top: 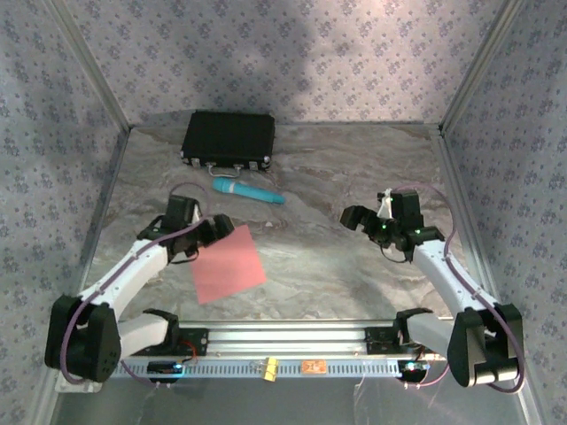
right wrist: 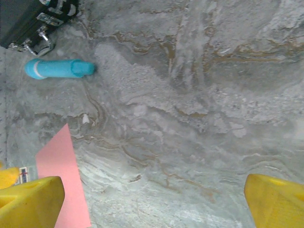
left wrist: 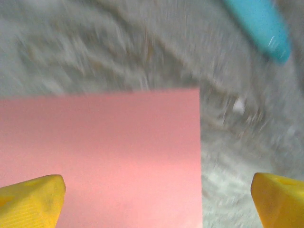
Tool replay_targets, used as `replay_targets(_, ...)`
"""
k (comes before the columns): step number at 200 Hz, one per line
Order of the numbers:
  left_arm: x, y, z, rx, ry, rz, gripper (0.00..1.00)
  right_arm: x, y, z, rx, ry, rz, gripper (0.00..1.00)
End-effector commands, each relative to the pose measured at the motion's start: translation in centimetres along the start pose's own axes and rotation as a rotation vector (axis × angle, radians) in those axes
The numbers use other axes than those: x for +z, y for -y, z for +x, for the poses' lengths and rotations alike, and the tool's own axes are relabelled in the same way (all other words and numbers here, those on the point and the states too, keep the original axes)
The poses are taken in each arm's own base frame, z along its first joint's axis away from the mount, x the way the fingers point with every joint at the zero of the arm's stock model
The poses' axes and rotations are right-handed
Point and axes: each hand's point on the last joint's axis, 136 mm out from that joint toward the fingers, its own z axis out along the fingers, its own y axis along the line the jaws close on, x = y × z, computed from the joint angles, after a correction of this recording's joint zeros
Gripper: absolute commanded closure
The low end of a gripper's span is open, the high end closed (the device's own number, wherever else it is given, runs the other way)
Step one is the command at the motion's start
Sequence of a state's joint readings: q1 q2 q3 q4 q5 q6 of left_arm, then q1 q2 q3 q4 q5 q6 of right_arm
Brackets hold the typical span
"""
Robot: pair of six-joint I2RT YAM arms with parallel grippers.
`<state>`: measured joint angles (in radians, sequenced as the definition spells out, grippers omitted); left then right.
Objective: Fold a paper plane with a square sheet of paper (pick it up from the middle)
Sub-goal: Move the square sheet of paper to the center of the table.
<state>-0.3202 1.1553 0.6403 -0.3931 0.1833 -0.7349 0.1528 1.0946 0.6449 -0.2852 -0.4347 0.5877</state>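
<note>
On the table (top: 337,266): the square sheet of paper (top: 229,264) lies flat, left of the middle, nearer the arms than the teal cylinder (top: 248,190).
Left gripper (top: 211,235): jaws spread wide and holding nothing, at the sheet's upper-left edge. In the wrist view one yellow finger (left wrist: 31,202) is over the pink paper.
Right gripper (top: 356,218): also spread wide and empty, well apart from the sheet.
Done: nothing, as far as I can judge. No crease or fold shows.
Left to do: the pick-up from the middle, then every fold of the plane.
Back of table: black case (top: 229,139), with the cylinder just before it.
</note>
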Motion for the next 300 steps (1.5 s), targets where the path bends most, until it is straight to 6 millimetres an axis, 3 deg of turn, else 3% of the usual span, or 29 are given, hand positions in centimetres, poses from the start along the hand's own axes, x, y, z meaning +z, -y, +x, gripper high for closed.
replay_targets(1, 1.4, -1.5, 2.2, -0.046, -0.065, -0.09, 0.0, 0.0, -0.4, 0.1, 0.019, 0.003, -0.008, 0.01)
replay_targets(30, 2.7, -1.0, 2.6, -0.01, -0.09, -0.132, 0.0, 0.3, -0.9, -0.1, 0.024, 0.011, -0.016, 0.01)
replay_targets(65, 4.0, -1.2, 3.1, 0.028, -0.123, -0.177, 0.0, 0.5, -0.3, 0.2, 0.056, 0.013, 0.021, 0.01)
replay_targets(103, 5.3, -0.1, 4.0, 0.094, -0.152, -0.173, 0.0, 0.4, 0.2, 0.4, 0.074, 0.029, 0.039, 0.01)
replay_targets(180, 7.9, 5.9, 6.2, 0.341, -0.196, -0.156, 0.0, -2.1, 2.5, -0.8, 0.059, 0.149, 0.187, 0.01)
replay_targets(194, 8.1, 7.4, 6.6, 0.388, -0.189, -0.148, 0.0, -2.7, 3.7, -0.9, 0.108, 0.163, 0.249, 0.01)
replay_targets(211, 7.9, 9.1, 6.5, 0.456, -0.166, -0.148, 0.0, -3.0, 4.5, -1.0, 0.159, 0.168, 0.252, 0.01)
replay_targets(249, 5.2, 11.1, 4.0, 0.479, -0.044, -0.154, 0.0, -1.9, 2.8, -0.6, 0.212, 0.082, 0.02, 0.01)
replay_targets(276, 2.6, 9.7, 4.0, 0.396, -0.055, -0.22, 0.0, -1.8, 1.1, 0.0, 0.151, 0.005, -0.008, 0.01)
replay_targets(300, 2.3, 8.7, 5.2, 0.338, -0.126, -0.269, 0.01, -1.6, 0.2, 0.6, 0.092, -0.025, 0.017, 0.01)
